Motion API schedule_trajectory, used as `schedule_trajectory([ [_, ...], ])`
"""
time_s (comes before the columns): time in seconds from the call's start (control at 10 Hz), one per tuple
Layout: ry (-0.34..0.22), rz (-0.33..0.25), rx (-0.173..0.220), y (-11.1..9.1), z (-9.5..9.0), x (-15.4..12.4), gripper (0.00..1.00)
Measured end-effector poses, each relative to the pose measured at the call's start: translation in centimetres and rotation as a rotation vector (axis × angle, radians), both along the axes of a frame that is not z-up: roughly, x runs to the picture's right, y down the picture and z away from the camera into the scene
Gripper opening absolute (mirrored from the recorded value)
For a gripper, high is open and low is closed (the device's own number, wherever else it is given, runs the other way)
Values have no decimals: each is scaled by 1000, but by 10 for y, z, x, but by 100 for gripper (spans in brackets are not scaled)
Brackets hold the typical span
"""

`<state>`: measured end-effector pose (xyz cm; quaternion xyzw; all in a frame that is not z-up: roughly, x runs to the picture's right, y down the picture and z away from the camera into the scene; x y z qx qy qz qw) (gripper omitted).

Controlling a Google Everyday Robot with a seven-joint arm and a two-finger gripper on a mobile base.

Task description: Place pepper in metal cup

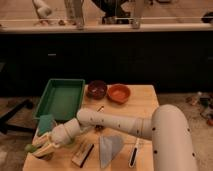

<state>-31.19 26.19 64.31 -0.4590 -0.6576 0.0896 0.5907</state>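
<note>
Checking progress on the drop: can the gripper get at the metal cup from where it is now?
Probably yes. The gripper is at the table's front left corner, right over what looks like the metal cup, with the pepper at its tip. Nothing stands between them, though the cup is mostly hidden.

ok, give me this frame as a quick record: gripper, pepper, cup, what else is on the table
gripper: front-left corner of the table, arm stretched across from the right
pepper: small green shape at the fingers; grip not confirmable
metal cup: not clearly made out; may be hidden under the gripper
tray: green tray, back left
bowls: brown bowl, orange bowl, back centre
task state: pepper not seen inside a cup
</note>
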Motion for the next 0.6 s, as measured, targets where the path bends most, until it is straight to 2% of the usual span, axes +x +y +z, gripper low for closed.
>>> schedule_trajectory([
  [0.6,1,0,0,0,0,0,80],
])
